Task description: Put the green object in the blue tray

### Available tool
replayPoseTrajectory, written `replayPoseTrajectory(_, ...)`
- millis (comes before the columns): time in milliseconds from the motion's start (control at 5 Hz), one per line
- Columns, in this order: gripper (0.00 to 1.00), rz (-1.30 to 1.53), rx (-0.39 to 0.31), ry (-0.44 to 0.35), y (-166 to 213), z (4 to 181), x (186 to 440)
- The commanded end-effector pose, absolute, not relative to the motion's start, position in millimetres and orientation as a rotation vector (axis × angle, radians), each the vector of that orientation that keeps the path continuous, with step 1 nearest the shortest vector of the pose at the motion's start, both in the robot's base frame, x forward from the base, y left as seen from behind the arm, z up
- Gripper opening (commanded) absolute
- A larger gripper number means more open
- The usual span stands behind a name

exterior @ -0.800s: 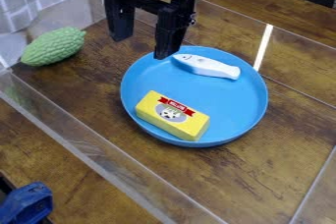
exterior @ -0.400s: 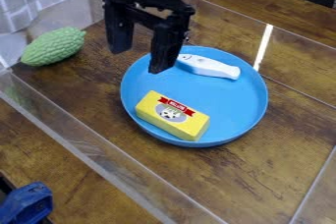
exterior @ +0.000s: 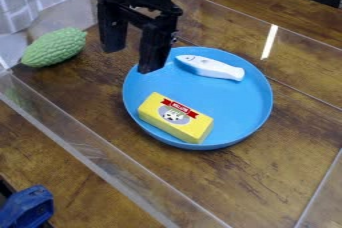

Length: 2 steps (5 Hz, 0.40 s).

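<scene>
The gripper hangs pointing down over the wooden table, its two dark fingers spread wide with nothing between them. It sits just off the upper-left rim of the blue tray, one fingertip overlapping that rim in this view; whether it touches cannot be told. The green object lies on the table at the left, well apart from the tray and close to the frame's left edge, with a strip of bare wood between it and the gripper — the nearest open room for moving. A pale, clear sheet edge runs diagonally across the lower left of the table, below the green lump. Inside the tray, a yellow box with a red label lies toward the near side and a white object rests toward the far side, leaving a bare blue patch on the right. A blue item shows at the bottom-left corner. Compared with the earlier frames, the gripper has shifted left — away from the tray's upper edge, toward the green object; everything else has stayed put.
</scene>
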State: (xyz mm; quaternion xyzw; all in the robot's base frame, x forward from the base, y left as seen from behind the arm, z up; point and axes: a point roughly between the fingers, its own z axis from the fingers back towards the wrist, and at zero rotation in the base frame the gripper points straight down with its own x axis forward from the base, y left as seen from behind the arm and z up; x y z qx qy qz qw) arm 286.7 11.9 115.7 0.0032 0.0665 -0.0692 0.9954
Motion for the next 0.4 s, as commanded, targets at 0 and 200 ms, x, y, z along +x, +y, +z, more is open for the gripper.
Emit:
replayPoseTrajectory(0,1.00,-0.142,0.010,0.123,21.4,119.2,286.6)
replayPoseTrajectory(200,1.00,-0.152,0.009,0.131,24.9,116.8,285.5)
